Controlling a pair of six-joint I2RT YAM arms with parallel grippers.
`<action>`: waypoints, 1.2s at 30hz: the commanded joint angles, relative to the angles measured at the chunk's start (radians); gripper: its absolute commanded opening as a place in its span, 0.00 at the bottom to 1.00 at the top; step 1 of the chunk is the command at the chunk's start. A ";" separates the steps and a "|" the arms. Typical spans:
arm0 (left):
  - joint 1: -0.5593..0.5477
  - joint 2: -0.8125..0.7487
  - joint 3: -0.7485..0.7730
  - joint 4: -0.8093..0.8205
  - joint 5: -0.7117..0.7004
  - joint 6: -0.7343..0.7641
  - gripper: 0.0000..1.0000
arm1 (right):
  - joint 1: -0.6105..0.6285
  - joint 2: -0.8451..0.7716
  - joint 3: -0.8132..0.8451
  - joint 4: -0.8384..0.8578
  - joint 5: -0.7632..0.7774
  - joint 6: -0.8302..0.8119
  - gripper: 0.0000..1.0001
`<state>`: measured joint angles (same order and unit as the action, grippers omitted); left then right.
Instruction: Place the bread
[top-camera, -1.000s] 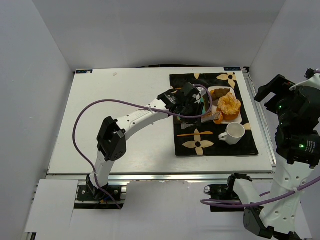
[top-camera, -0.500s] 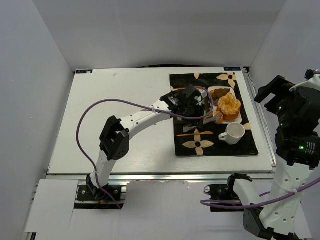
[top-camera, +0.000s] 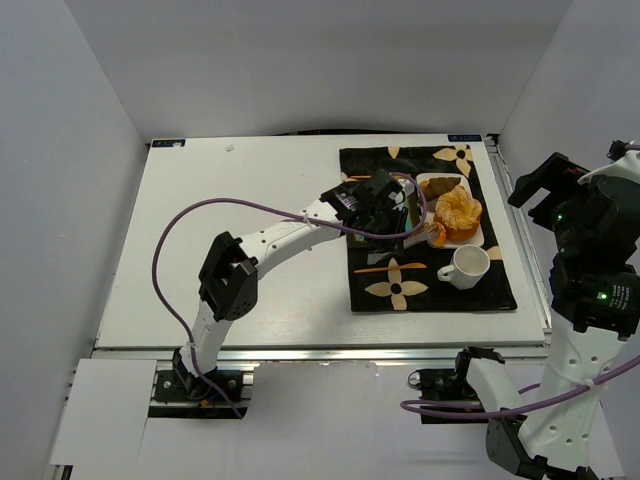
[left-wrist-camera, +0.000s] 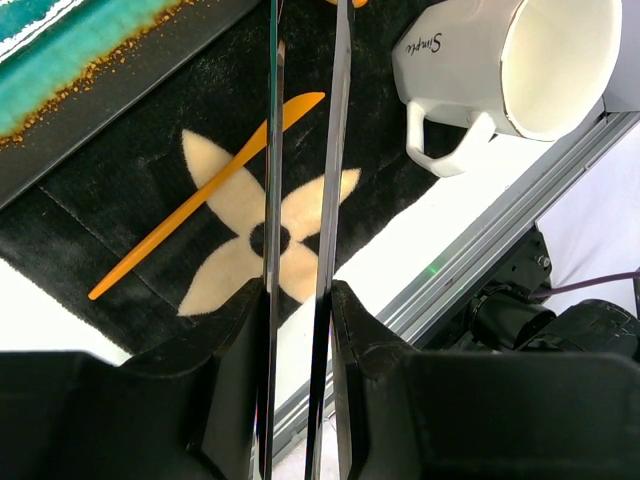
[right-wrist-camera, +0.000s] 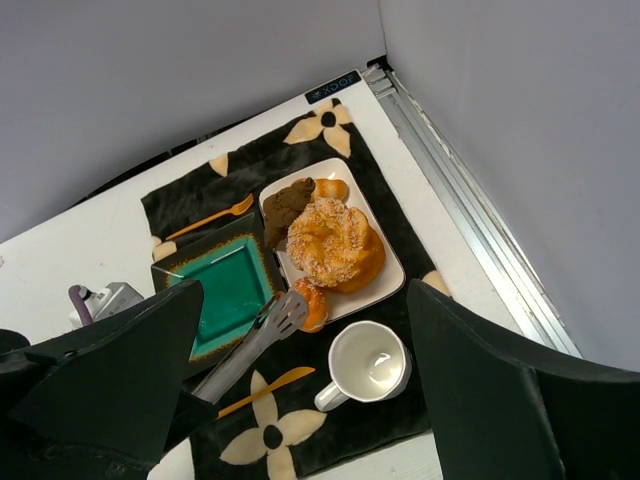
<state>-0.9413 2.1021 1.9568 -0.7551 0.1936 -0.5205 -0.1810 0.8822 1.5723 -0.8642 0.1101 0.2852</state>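
Note:
The bread (right-wrist-camera: 318, 303), a small glossy orange-brown roll, lies at the near left corner of the white plate (right-wrist-camera: 392, 283); it also shows in the top view as the bread (top-camera: 437, 236). My left gripper (top-camera: 385, 207) is shut on metal tongs (right-wrist-camera: 250, 345). Their slotted tip lies against the bread's left side. In the left wrist view the tongs' blades (left-wrist-camera: 335, 150) run close together out of my left gripper (left-wrist-camera: 298, 310). My right gripper (right-wrist-camera: 310, 335) hangs high above the plates, open and holding nothing, and appears at the right edge as the right gripper (top-camera: 540, 185).
A large swirled pastry (right-wrist-camera: 335, 243) and a dark flat piece (right-wrist-camera: 287, 205) share the white plate. A teal square plate (right-wrist-camera: 222, 296) sits left of it on the black flowered mat (top-camera: 490, 290). A white mug (right-wrist-camera: 370, 365), an orange knife (left-wrist-camera: 200, 205) and an orange fork (right-wrist-camera: 210, 217) lie on the mat.
The left arm shifted slightly, and the tongs' blades have drawn together at the bread. The right arm has not moved.

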 joint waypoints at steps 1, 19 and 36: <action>-0.007 -0.102 0.001 0.011 -0.006 -0.006 0.25 | 0.002 -0.012 -0.009 0.037 0.011 -0.001 0.89; 0.019 -0.270 -0.117 -0.009 -0.158 -0.012 0.26 | 0.003 -0.023 -0.041 0.051 -0.020 0.029 0.89; 0.098 -0.203 -0.188 0.060 -0.257 -0.009 0.26 | 0.002 -0.028 -0.032 0.041 -0.024 0.032 0.89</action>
<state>-0.8566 1.8950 1.7863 -0.7395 -0.0536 -0.5377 -0.1810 0.8642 1.5349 -0.8577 0.0933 0.3180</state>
